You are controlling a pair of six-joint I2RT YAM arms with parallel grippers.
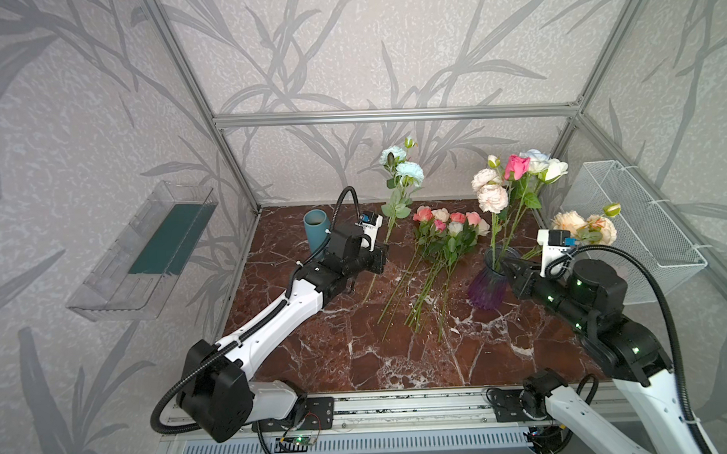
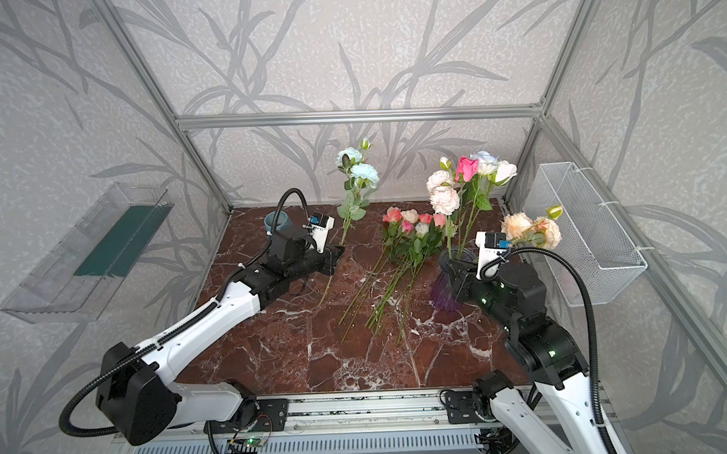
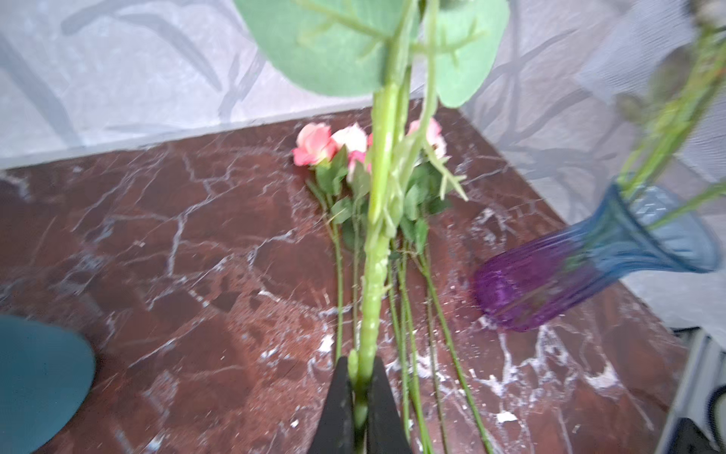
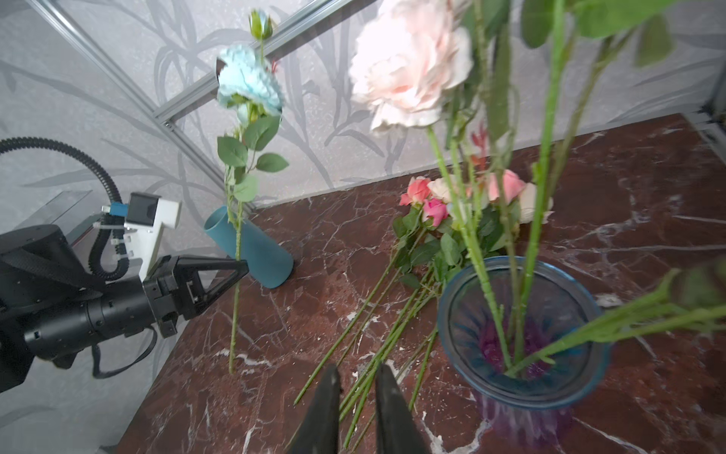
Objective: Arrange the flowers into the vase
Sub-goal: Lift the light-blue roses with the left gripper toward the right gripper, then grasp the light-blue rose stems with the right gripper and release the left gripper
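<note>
My left gripper (image 1: 381, 256) (image 3: 361, 377) is shut on the thick green stem (image 3: 375, 251) of a pale blue flower (image 1: 410, 172) (image 4: 247, 78), which stands upright with its lower end near the tabletop. The purple-and-blue glass vase (image 1: 490, 286) (image 4: 522, 334) stands at the right and holds several flowers: cream peonies (image 1: 492, 196), a pink rose (image 1: 516, 166) and white blooms. A peach flower (image 1: 586, 228) leans out of it to the right. My right gripper (image 1: 505, 265) (image 4: 355, 377) hovers beside the vase rim, slightly open and empty. Loose pink and cream flowers (image 1: 449, 229) (image 3: 318, 143) lie in the middle.
A teal cylinder (image 1: 316, 234) (image 4: 251, 251) stands at the back left, behind my left arm. A white wire basket (image 1: 636, 227) hangs on the right wall and a clear plastic tray (image 1: 146, 248) on the left wall. The table (image 1: 399, 360) is dark red marble.
</note>
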